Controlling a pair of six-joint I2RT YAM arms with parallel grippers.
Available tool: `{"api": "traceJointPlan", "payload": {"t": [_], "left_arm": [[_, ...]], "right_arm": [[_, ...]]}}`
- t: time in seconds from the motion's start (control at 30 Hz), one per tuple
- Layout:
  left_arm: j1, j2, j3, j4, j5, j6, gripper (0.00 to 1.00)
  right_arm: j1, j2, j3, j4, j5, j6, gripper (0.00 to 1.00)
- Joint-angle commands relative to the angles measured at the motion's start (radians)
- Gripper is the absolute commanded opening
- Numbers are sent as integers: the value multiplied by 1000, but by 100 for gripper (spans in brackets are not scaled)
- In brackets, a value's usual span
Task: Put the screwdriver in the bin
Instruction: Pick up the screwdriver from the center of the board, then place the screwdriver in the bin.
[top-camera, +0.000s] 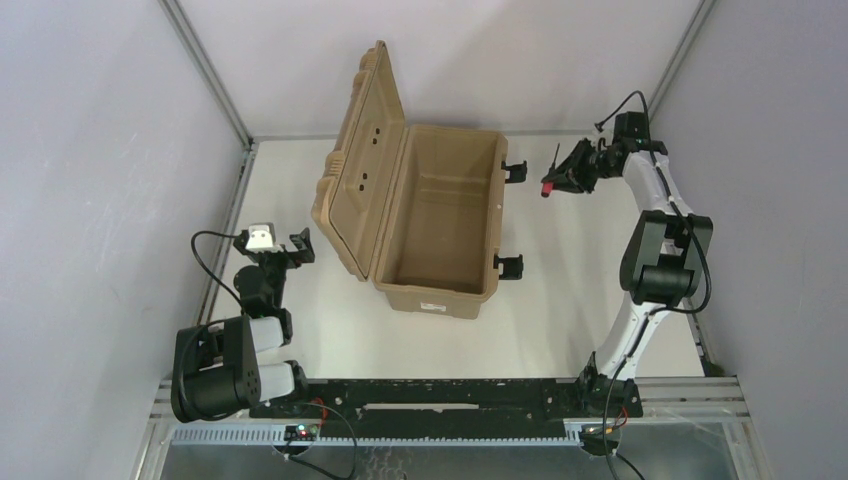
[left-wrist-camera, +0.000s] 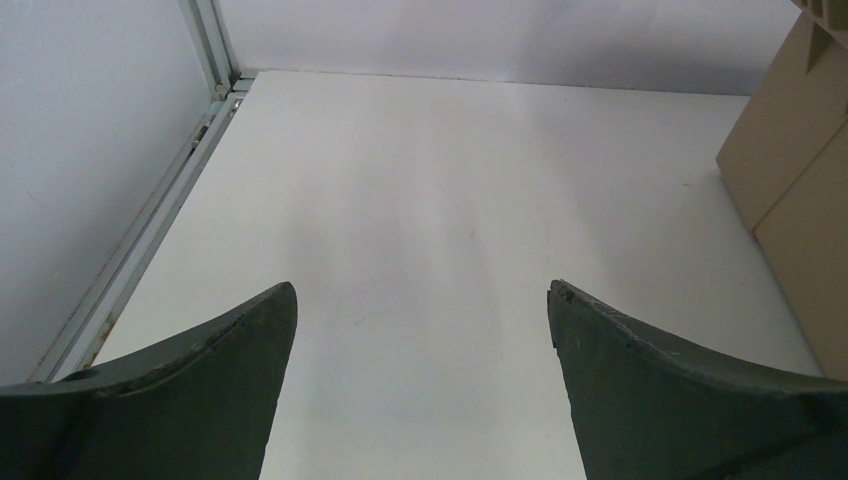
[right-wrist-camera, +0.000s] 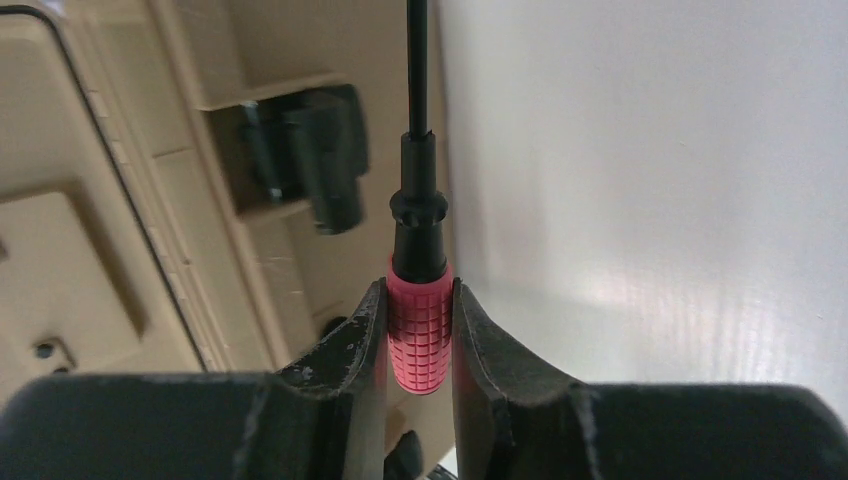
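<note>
The tan bin (top-camera: 440, 215) stands open in the middle of the table, its ribbed lid (top-camera: 362, 150) tilted up on the left and black latches (top-camera: 513, 171) on its right side. My right gripper (top-camera: 562, 177) is shut on the screwdriver (top-camera: 548, 186) and holds it above the table just right of the bin. In the right wrist view the red knurled handle (right-wrist-camera: 420, 330) is clamped between the fingers (right-wrist-camera: 350, 350), the black shaft pointing away, with the bin's wall and a latch (right-wrist-camera: 320, 160) to the left. My left gripper (left-wrist-camera: 422, 300) is open and empty, left of the bin.
White walls and metal frame rails (top-camera: 230, 205) enclose the table on the left, back and right. The bin's lid side (left-wrist-camera: 800, 190) is at the right edge of the left wrist view. A black rail (top-camera: 440, 395) runs along the near edge.
</note>
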Motion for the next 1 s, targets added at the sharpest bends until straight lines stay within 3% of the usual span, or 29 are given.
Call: {"api": "traceJointPlan", "payload": {"t": [0.0, 0.4, 0.97], "left_arm": [[1, -2, -14, 41, 3, -11, 100], [1, -3, -14, 42, 4, -11, 100], [1, -2, -15, 41, 2, -11, 100]], "right_arm": [[-2, -77, 88, 25, -89, 124, 9], [95, -103, 245, -25, -54, 293, 9], [439, 86, 583, -227, 257, 340, 7]]}}
